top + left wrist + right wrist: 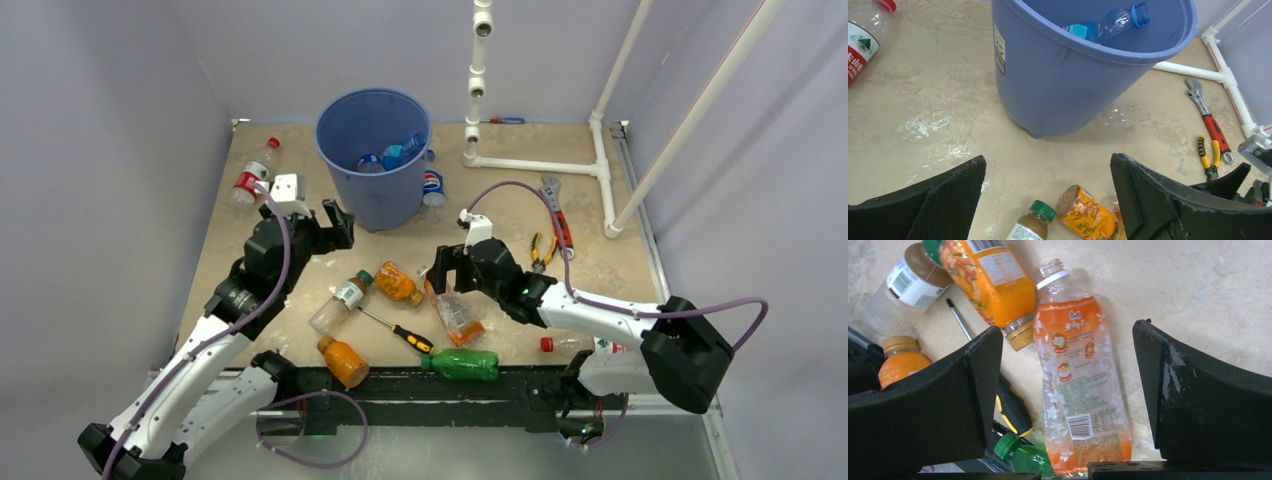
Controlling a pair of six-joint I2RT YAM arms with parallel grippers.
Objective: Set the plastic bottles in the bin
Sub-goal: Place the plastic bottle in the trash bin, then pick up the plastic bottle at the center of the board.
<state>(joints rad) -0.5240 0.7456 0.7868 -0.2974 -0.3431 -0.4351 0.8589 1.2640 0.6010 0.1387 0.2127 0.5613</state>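
Hovering aslant above the uncapped clear plastic bottle with the orange label (1083,405), the right gripper (1068,375) is holding its fingers wide and empty, the bottle lying between them, untouched. A pick appears to be starting: next comes lowering and squeezing. The left gripper (1045,172), likewise gaping, is facing the round blue plastic bin (1058,85) beyond its fingertips.

The 2 arms are leaning out over the counter (520,225). The left arm (190,372) is angling forward and rightward, its wrist nearly level, left jaws standing wide apart. The right arm (600,315) is lying low, stretching leftward, right jaws slanting down, likewise gaping wide.
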